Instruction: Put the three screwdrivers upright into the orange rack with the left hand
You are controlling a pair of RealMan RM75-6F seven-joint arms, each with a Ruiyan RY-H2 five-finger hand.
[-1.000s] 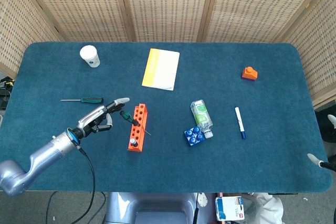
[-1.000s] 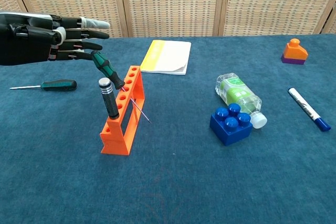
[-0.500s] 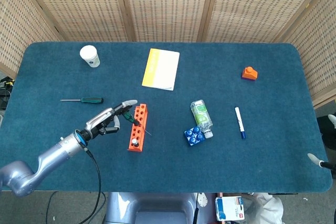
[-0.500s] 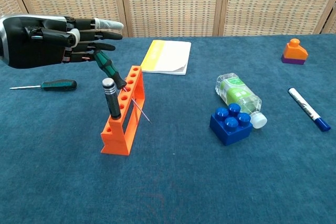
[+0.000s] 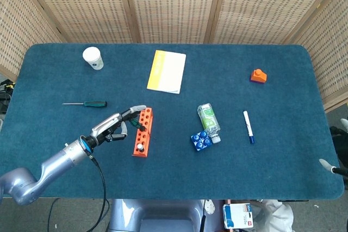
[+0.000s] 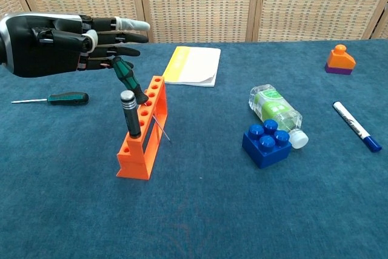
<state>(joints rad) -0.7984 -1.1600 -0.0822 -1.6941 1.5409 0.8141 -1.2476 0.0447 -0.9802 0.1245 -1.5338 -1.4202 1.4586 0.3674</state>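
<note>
Left hand [image 6: 57,43] has slid right toward the orange rack [image 6: 141,131], fingers open beside a green-handled screwdriver [image 6: 128,80], tilted, shaft down through a rack hole. Third screwdriver [image 6: 51,98] lies flat far left. Black-handled screwdriver [image 6: 130,113] stands upright in the rack. Right hand at the right edge of the head view.

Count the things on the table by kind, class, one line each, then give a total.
Screwdrivers: 3
Orange rack: 1
Cup: 1
Notebook: 1
Bottle: 1
Blue brick: 1
Orange brick: 1
Marker: 1
Total: 10
</note>
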